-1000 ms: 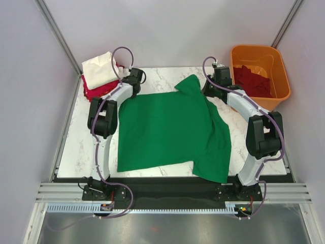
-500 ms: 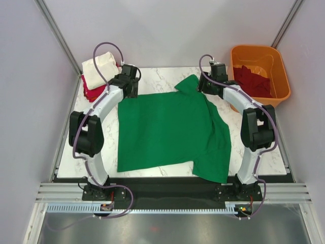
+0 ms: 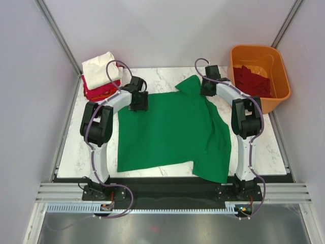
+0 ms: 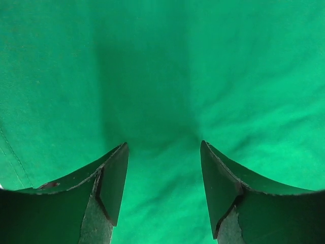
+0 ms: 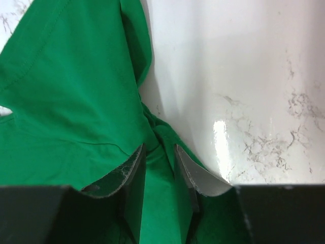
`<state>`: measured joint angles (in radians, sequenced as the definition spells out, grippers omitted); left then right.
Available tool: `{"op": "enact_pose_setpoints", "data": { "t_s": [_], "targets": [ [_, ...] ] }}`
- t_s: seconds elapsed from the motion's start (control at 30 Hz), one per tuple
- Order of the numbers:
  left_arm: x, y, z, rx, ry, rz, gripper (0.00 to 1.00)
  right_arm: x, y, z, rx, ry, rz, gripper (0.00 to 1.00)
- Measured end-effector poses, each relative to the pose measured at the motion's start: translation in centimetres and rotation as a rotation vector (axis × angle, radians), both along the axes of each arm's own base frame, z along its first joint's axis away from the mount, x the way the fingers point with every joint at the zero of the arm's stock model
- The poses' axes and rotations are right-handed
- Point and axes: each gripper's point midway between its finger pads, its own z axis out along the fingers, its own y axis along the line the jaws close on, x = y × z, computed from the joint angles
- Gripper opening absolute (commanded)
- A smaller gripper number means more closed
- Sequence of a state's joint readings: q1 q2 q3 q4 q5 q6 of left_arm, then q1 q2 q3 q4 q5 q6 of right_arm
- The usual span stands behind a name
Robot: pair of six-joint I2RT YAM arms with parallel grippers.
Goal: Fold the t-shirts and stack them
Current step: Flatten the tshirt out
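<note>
A bright green t-shirt (image 3: 167, 127) lies spread on the marble table (image 3: 157, 76), with its right side folded over. My left gripper (image 3: 138, 100) is over the shirt's far left corner. In the left wrist view it (image 4: 163, 145) is open just above the flat green cloth (image 4: 162, 61), with nothing between the jaws. My right gripper (image 3: 207, 86) is at the far right sleeve. In the right wrist view it (image 5: 159, 147) is partly open at a bunched fold of the green shirt (image 5: 66, 101) next to bare marble (image 5: 244, 76).
A folded cream-white shirt (image 3: 100, 67) lies on a red one (image 3: 96, 91) at the far left corner. An orange plastic tub (image 3: 277, 96) holding dark maroon shirts (image 3: 251, 80) stands off the far right edge. Grey walls close in on both sides.
My left gripper moved right from the shirt's edge onto its far left corner. My right gripper came down lower by the far right sleeve. The shirt has hardly moved.
</note>
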<state>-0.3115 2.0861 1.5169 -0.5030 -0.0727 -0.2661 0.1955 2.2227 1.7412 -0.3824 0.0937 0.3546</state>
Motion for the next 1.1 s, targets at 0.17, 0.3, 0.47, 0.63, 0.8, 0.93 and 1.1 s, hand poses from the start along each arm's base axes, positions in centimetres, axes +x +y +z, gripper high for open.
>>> {"op": "enact_pose_setpoints", "data": {
  "t_s": [0.17, 0.3, 0.47, 0.63, 0.8, 0.93, 1.1],
  "targets": [
    [0.5, 2.0, -0.2, 0.024, -0.02, 0.061, 0.63, -0.1, -0.5, -0.2, -0.015, 0.002, -0.012, 0.37],
    [0.3, 4.7, -0.2, 0.04, -0.017, 0.125, 0.63, -0.6, -0.6, -0.9, -0.02, 0.021, -0.013, 0.46],
    [0.3, 7.0, -0.2, 0.054, -0.013, 0.179, 0.63, -0.6, -0.7, -1.0, -0.015, 0.022, -0.013, 0.48],
    [-0.2, 7.0, -0.1, 0.103, -0.01, 0.181, 0.74, -0.5, 0.1, -0.9, 0.031, 0.017, 0.008, 0.47],
    [-2.0, 5.2, 0.7, 0.145, 0.02, 0.131, 0.77, -0.3, 1.1, -0.8, 0.082, 0.003, 0.038, 0.33],
    [-2.2, 4.8, 4.1, 0.124, -0.033, 0.125, 0.77, -0.9, 1.7, -2.3, 0.09, 0.005, 0.051, 0.24],
    [-2.2, 4.4, 9.4, 0.076, -0.143, 0.122, 0.77, -1.0, 2.0, -2.3, 0.059, -0.001, 0.062, 0.2]
  ]
}}
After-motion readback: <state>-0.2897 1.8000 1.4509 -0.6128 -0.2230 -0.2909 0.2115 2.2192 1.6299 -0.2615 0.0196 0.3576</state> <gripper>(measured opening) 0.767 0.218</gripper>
